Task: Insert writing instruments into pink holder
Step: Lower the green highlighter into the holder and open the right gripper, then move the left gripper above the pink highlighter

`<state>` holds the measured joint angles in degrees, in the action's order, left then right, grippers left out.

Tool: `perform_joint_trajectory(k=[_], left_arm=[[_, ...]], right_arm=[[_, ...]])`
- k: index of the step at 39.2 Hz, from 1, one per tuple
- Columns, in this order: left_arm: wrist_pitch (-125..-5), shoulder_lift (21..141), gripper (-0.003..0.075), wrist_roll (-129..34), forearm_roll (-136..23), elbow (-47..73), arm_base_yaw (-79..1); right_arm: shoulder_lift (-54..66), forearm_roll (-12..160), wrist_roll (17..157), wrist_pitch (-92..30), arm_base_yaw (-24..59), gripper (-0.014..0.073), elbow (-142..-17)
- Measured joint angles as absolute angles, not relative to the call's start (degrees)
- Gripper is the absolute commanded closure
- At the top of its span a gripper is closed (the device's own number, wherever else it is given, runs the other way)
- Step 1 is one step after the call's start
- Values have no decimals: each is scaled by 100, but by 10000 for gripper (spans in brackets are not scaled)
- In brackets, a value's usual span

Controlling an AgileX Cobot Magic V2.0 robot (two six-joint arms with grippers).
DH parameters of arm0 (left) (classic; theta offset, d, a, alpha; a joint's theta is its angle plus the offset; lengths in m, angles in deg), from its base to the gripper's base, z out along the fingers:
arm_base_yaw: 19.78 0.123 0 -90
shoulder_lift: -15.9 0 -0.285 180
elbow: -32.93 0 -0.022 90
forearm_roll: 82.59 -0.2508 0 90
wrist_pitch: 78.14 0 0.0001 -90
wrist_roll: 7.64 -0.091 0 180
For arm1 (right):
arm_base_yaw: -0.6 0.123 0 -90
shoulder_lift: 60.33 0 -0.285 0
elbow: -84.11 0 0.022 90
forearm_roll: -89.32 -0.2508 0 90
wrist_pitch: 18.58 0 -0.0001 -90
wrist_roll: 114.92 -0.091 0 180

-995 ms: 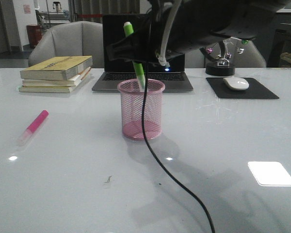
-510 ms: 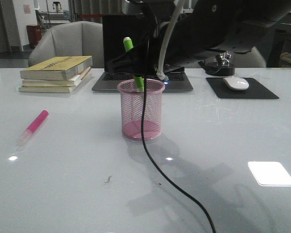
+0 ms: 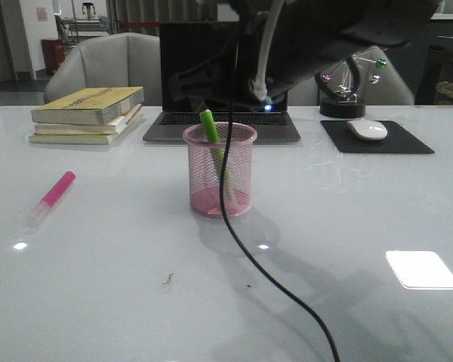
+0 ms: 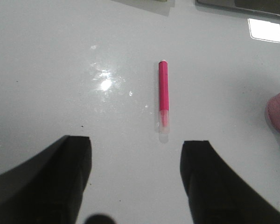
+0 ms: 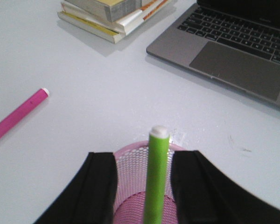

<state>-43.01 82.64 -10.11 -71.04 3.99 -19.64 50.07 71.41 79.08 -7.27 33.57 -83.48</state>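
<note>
The lime green marker [image 3: 209,127] stands tilted inside the pink holder [image 3: 220,170], its top poking above the rim. My right gripper [image 3: 205,89] hovers just above the cup, open. In the right wrist view the green marker [image 5: 156,177] stands between the fingers [image 5: 100,186] with a gap on each side, over the pink holder [image 5: 130,170]. The pink marker [image 3: 53,194] lies flat on the table at the left. My left gripper [image 4: 136,142] hangs open above the table, the pink marker [image 4: 163,93] lying just beyond its fingertips. The left gripper is out of the front view.
A laptop [image 3: 174,121] stands open behind the cup, a stack of books [image 3: 87,113] at the back left. A mouse [image 3: 368,129] on a black pad [image 3: 408,143] and a ball ornament [image 3: 343,102] are at the back right. A black cable [image 3: 275,290] hangs in front.
The green marker has dropped from the right gripper's hold down into the pink holder. The right gripper has opened and stays above the cup. The pink marker has not moved.
</note>
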Motion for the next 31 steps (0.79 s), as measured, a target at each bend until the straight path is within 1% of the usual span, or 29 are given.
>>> perform_joint_trajectory(k=[5,8,21,26,31], left_arm=[[-4299,8264,243,-1011,-7104,399,-1964],[-4289,8264,243,-1011,-7104,399,-1964],[-4289,8264,243,-1011,-7104,410,-1964],[-4289,8264,243,-1011,-7104,549,-1964],[-4276,8264,243,-1076,-7104,776,-1964]], right_arm=[[4380,7141,8087,-1066,3316,188,-8348],[3872,7141,8174,-1487,3063,188,-8348],[2418,7203,8208,-3477,972,188,-8200],[1773,7501,8208,-3859,305,188,-7616],[1171,7601,8211,-4051,-119,188,-6851]])
